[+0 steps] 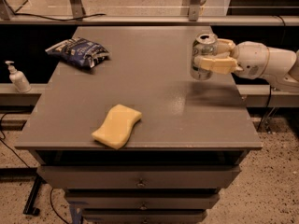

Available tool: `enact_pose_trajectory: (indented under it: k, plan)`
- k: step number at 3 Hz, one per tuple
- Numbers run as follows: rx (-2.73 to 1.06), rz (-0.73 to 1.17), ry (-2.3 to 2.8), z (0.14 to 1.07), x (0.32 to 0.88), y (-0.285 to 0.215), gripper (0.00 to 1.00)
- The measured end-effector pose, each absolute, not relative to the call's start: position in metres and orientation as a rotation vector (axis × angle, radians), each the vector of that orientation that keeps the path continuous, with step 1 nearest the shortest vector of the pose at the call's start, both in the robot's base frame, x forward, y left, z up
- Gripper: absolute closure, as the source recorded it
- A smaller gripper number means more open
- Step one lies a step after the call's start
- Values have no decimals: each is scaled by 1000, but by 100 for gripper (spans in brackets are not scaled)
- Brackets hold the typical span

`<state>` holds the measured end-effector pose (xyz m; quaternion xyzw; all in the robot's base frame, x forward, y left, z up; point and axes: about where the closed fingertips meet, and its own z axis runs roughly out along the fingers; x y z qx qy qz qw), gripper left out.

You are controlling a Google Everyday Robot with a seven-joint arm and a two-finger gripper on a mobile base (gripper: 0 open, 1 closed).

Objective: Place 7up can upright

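Observation:
The 7up can [203,50] is a silvery can with a silver top, held upright near the right side of the grey table [154,92]. My gripper [210,55] reaches in from the right on a white arm and is shut on the can, one cream finger in front and one behind. The can's base hangs clear of the table top.
A blue snack bag [78,52] lies at the back left of the table. A yellow sponge [117,126] lies near the front edge. A white pump bottle [17,77] stands on a ledge to the left. Drawers sit under the table.

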<state>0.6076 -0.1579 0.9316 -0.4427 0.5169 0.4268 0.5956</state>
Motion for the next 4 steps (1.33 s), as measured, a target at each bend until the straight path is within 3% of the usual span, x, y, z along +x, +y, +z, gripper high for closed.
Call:
enact_pose_trajectory:
  k: [3, 4]
  plan:
    - [-1034, 951, 1168, 895, 600, -180, 100]
    - [-1038, 957, 1182, 888, 599, -181, 81]
